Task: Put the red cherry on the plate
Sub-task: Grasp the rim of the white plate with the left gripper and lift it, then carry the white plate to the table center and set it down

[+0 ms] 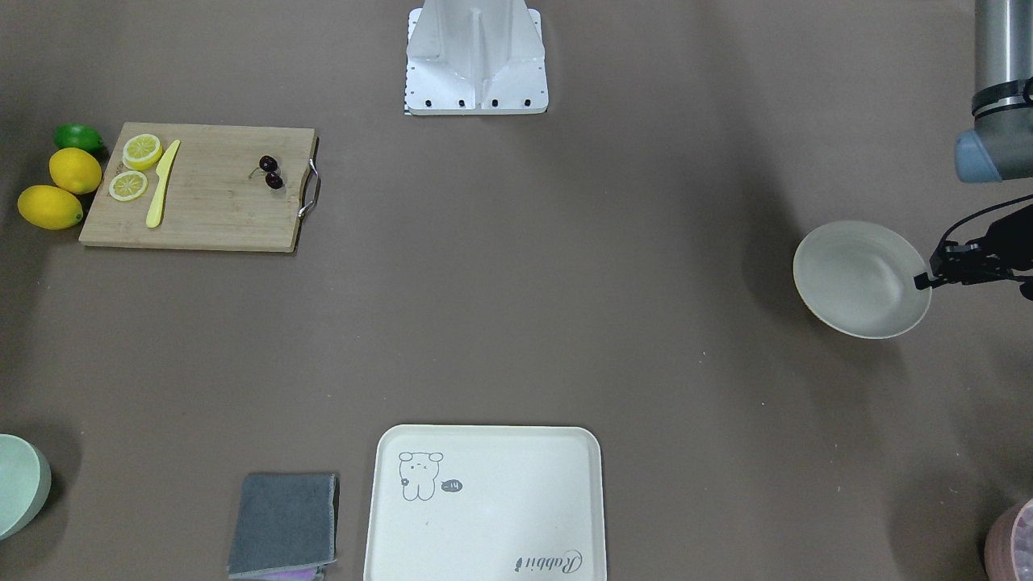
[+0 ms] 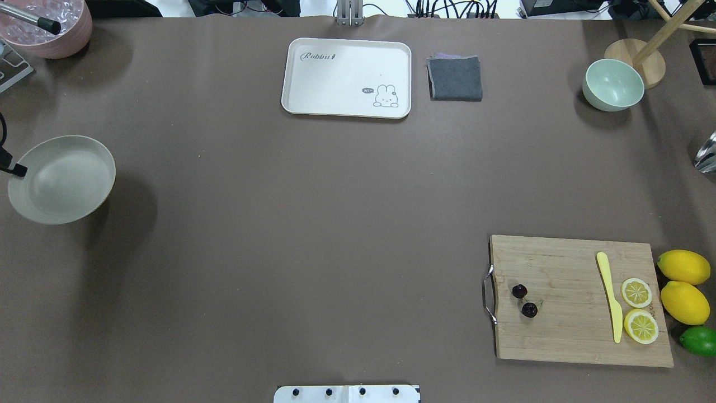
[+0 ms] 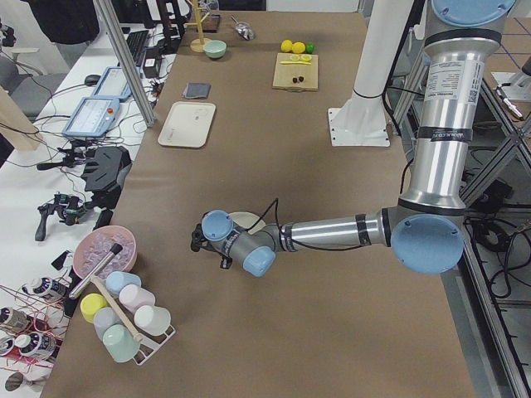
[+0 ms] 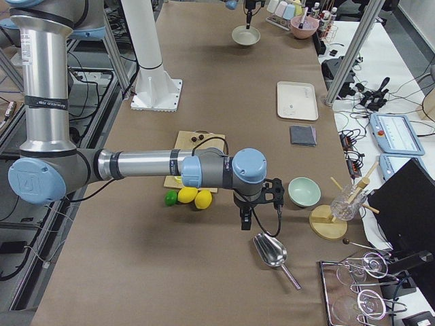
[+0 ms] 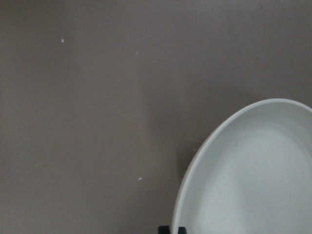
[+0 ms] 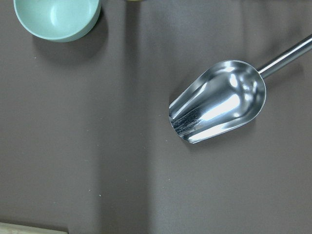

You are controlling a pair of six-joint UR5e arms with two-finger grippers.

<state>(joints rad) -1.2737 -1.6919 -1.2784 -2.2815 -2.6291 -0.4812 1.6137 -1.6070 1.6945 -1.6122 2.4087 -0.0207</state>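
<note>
Your left gripper (image 1: 922, 281) was closed on the rim of the plate (image 1: 855, 278), its fingertips (image 5: 168, 229) pinching the edge nearest the arm. A shallow plate offers little else to hold, so the rim pinch made sense. The plate hung tilted, and its shadow fell off to one side, so I judged it lifted off the table, not resting on it. It was empty, and it was well apart from the cutting board (image 2: 559, 319), almost a full table-length away.

The red cherry (image 2: 529, 309) lay on the cutting board, near the end with the metal handle (image 2: 488, 294), its two fruits close together and clear of the yellow knife (image 2: 609, 296) at the board's other end. Nothing was touching it.

Your right gripper (image 4: 246, 221) hung past the board's lemon (image 2: 683, 267) end, above a steel scoop (image 6: 219, 102). Its fingers were open.

With fruit and plate so far apart, carrying the plate toward the board looked like the sensible reason for that grip. The cherry was not yet picked.
</note>
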